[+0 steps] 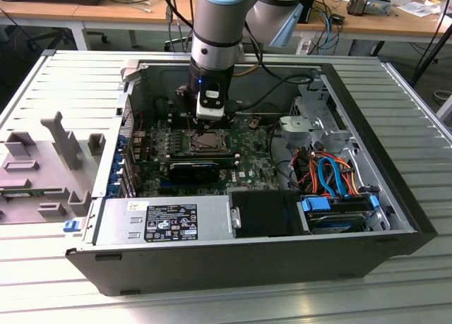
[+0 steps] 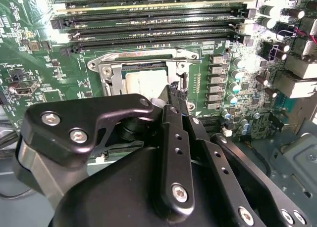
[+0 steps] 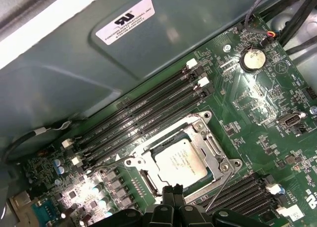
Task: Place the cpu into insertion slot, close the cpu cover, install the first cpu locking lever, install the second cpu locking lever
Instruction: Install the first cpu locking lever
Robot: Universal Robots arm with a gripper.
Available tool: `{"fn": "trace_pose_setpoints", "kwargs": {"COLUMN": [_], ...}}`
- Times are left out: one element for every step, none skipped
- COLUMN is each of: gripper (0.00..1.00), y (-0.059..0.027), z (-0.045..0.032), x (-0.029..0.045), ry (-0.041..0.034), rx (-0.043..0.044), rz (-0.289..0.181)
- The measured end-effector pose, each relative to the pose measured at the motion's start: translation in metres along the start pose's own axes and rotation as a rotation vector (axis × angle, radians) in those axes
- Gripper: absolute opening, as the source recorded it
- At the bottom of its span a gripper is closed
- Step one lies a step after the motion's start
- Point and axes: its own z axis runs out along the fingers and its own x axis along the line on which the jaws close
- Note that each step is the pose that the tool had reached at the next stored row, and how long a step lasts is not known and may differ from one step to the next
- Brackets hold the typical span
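Surface: slatted metal surface [image 1: 70,77], desks behind; it carries the open computer case [image 1: 395,218], laid on its side so that we reach the motherboard [image 1: 254,162] from above.
Case contents: we log the board, a power supply [image 1: 162,222] and a cabled drive bay [image 1: 339,211].
Insertion slot [image 1: 194,144]: holds the cpu [image 3: 181,162], seated flat.
Cpu cover [image 3: 210,145]: lies down over the chip's edges, framing it.
Lever: thin wire lever [image 3: 218,187] angles off beside the socket; we judge it unlatched.
Gripper [image 3: 173,190]: fingers pressed together, pinching nothing we can see; tips hover at the socket's edge, near that lever.
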Motion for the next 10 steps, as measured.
{"fn": "trace_pose_setpoints", "kwargs": {"gripper": [0.11, 0.11, 0.11, 0.11, 0.11, 0.11, 0.11, 0.11, 0.11, 0.11], "y": [0.0000, 0.0000, 0.0000, 0.0000, 0.0000, 0.0000, 0.0000, 0.0000, 0.0000, 0.0000], "z": [0.0000, 0.0000, 0.0000, 0.0000, 0.0000, 0.0000, 0.0000, 0.0000, 0.0000, 0.0000], "x": [0.0000, 0.0000, 0.0000, 0.0000, 0.0000, 0.0000, 0.0000, 0.0000, 0.0000, 0.0000], "ry": [0.0000, -0.0001, -0.0001, -0.0001, -0.0002, -0.0002, -0.0002, -0.0003, -0.0003, -0.0003], "rx": [0.0001, 0.0004, 0.0006, 0.0007, 0.0010, 0.0012, 0.0014, 0.0016, 0.0018, 0.0021], "rz": [-0.002, -0.004, -0.006, -0.007, -0.010, -0.012, -0.013, -0.015, -0.016, -0.019]}}
